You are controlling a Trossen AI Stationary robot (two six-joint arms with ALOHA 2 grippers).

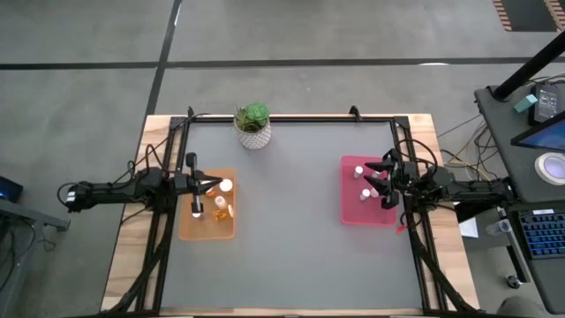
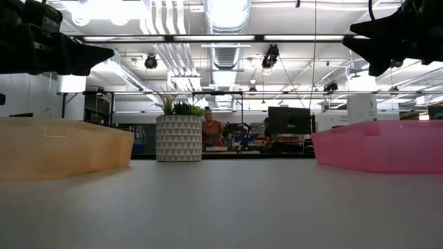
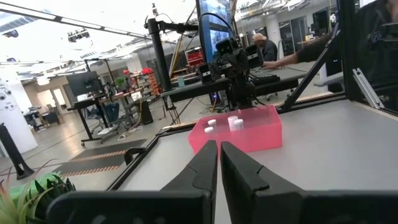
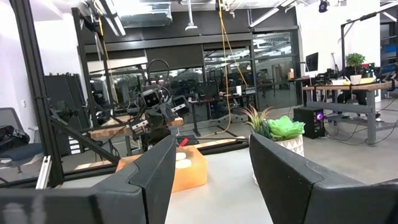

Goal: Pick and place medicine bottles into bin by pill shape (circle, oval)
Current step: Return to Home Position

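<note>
The sorting looks finished: no bottle stands loose on the grey matte worktop, so the step in hand is most likely both arms resting above the bins.

The small white-capped medicine bottles all sit in the bins. Some are in the shallow orange plastic bin near the worktop's left edge, where white caps and a few orange bodies show. The others are in the shallow pink plastic bin near the right edge, where only white caps are plain (the bodies are too small to make out).

The left gripper hangs over the orange bin. Its fingers are drawn almost together with only a slit between them, and it holds nothing. The right gripper hangs over the pink bin with its fingers about half open, also empty.

The next move probably calls for each arm to stay still above its bin without nudging bin or caps. The potted green plant in a white patterned pot at the far edge stands well apart from both.
</note>
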